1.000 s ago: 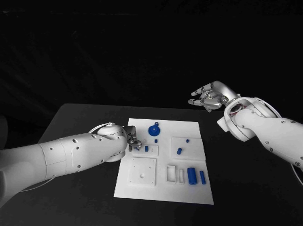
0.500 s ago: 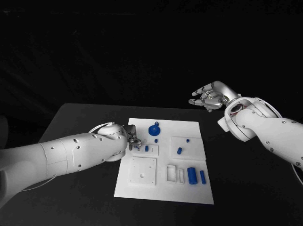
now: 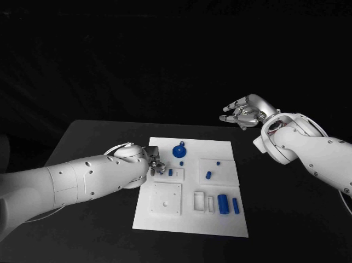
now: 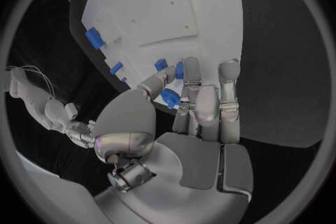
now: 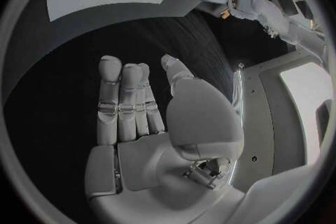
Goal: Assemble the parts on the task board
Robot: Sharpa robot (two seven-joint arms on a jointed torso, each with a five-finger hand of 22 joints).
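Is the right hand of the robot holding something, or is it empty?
Empty. The right hand hangs above the table, fingers extended with nothing between them.

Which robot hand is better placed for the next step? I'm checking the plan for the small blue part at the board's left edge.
The left robot hand, likely: its fingers are at the small blue part on the task board. The right robot hand is raised beyond the board, holding nothing.
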